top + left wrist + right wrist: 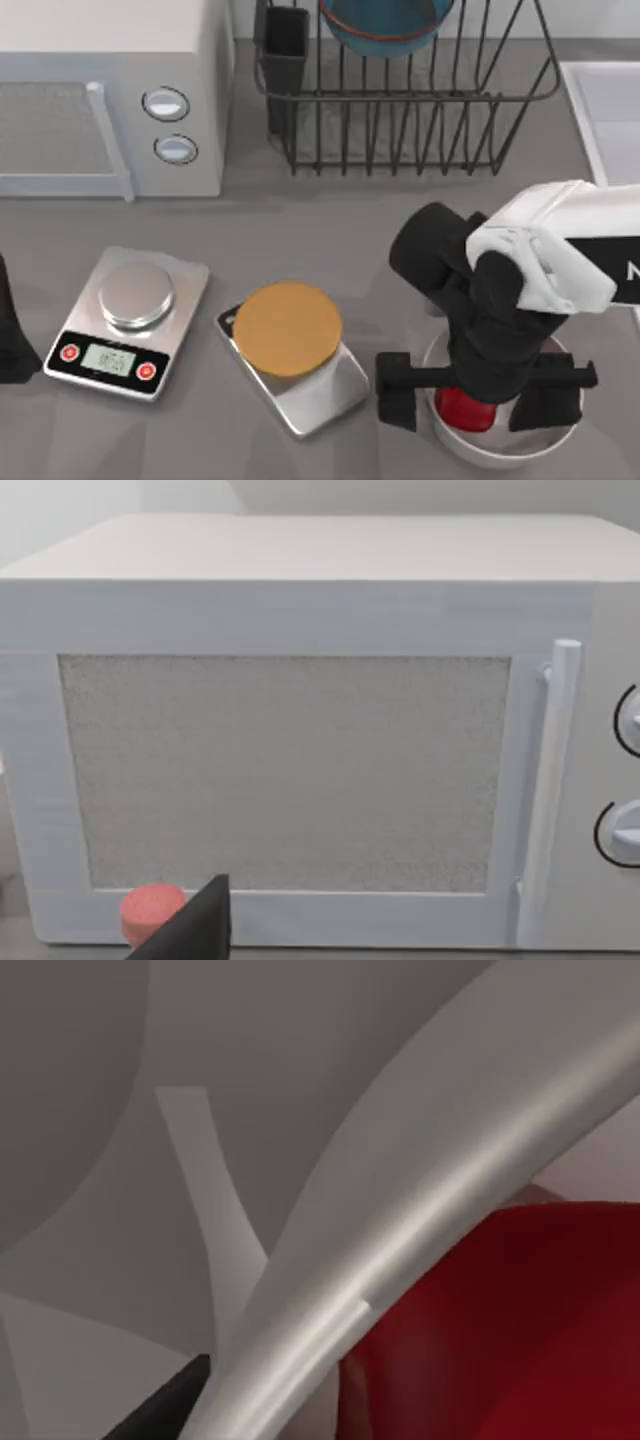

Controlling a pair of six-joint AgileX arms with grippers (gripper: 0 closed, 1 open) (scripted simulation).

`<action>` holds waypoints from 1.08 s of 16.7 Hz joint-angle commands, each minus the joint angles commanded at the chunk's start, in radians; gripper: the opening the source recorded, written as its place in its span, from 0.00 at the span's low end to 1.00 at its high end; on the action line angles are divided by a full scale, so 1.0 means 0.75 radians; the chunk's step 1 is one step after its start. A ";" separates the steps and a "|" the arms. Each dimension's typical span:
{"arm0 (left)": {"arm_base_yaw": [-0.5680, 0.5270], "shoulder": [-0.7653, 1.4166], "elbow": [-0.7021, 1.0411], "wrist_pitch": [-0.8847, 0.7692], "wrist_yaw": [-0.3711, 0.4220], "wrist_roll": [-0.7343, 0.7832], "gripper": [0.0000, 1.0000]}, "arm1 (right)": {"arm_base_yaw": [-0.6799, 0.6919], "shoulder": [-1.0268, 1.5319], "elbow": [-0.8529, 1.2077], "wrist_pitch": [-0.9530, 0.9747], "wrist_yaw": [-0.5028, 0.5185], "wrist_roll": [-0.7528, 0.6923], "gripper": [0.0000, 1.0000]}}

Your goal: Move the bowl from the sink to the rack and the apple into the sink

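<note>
The teal-blue bowl (385,25) with its reddish rim stands inside the black wire rack (400,150) at the back of the table. At the far right edge lies the white sink (605,110). The red apple (463,408) rests in a plain white bowl (500,450) at the front right. My right gripper (468,398) hangs open directly over it, one finger outside the white bowl's left rim and one over its right side. In the right wrist view the apple (520,1330) sits close behind the white bowl's rim (420,1230). My left arm (10,335) is parked at the left edge.
A white microwave (110,100) fills the back left; the left wrist view faces its door (290,770). Two scales stand in front, one silver (125,320) and one topped by an orange disc (288,328). A black utensil cup (285,50) sits at the rack's left corner.
</note>
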 joint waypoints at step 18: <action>0.000 0.000 0.000 0.000 0.000 0.000 1.00 | 0.012 0.011 -0.006 0.091 0.054 0.006 0.17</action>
